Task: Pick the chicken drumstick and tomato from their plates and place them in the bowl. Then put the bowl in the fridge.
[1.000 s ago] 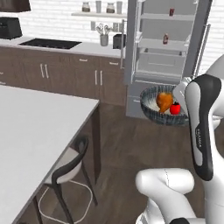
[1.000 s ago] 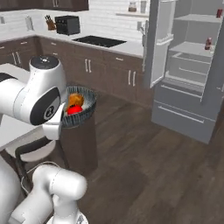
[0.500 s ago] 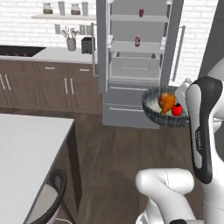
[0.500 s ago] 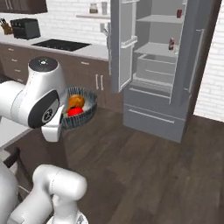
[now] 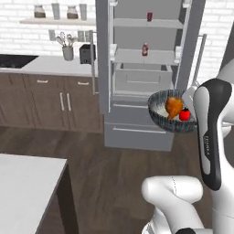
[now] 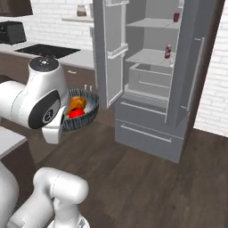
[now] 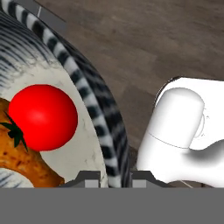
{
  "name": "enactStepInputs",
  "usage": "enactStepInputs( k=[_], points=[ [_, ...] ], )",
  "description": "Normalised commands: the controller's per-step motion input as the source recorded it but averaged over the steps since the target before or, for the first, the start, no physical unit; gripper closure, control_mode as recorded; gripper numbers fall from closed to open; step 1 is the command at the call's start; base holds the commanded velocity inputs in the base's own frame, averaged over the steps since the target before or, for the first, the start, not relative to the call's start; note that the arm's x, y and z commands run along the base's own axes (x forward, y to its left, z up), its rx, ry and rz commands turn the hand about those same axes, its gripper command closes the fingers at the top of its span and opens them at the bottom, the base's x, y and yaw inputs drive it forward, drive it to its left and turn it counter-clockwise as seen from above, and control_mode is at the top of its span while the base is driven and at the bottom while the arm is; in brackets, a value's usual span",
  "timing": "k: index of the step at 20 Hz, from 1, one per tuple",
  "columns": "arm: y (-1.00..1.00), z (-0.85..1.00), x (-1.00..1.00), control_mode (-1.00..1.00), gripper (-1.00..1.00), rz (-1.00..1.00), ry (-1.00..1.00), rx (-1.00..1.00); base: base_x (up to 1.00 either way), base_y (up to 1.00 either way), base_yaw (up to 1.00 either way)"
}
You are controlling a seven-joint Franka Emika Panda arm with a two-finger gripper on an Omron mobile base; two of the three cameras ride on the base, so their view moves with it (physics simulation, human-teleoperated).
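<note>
You are in the last step of the task: carrying the loaded bowl [image 5: 170, 116] to the fridge [image 5: 148, 68]. The gripper [image 7: 113, 176] is clamped on the bowl's rim, one finger inside the wall and one outside, as the hand view shows; the jaws are closed down on that thin wall and nothing else.

The bowl hangs in the air beside the arm, over the dark wood floor [image 6: 147, 178], resting on no counter. Inside it lie the chicken drumstick [image 5: 173, 106] and the tomato [image 5: 184, 114], touching each other; in the hand view the tomato [image 7: 43, 117] sits just inside the rim near the fingers, with the drumstick [image 7: 19, 164] against it. Both loading steps therefore appear complete.

The fridge stands ahead with its upper doors open. Its pale shelves [image 6: 153, 57] carry a small red bottle [image 6: 168, 51] on the middle level and a red can [image 6: 176, 17] on the top level. An open drawer [image 6: 149, 78] sits below the middle shelf.

Next move, as a judgement: bring the bowl forward to the open compartment and set it on a bare stretch of shelf, away from the bottle. Keep the bowl level during the approach, because a rim grip offers little resistance to tipping and the tomato can roll. Watch the left door edge [image 6: 107, 53] and the drawer front. Do not release until the base of the bowl rests fully on the shelf.
</note>
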Motion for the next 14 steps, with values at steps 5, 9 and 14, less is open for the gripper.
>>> enactStepInputs(
  k=[5, 9, 14],
  points=[
    [0.00, 0.00, 0.00, 1.00, 1.00, 0.00, 0.00, 0.00, 1.00, 0.00, -0.11],
    [0.00, 0.00, 0.00, 1.00, 1.00, 0.00, 0.00, 0.00, 0.98, 0.02, -0.10],
    [0.00, 0.00, 0.00, 1.00, 1.00, 0.00, 0.00, 0.00, 0.72, 0.01, -0.12]
  ],
)
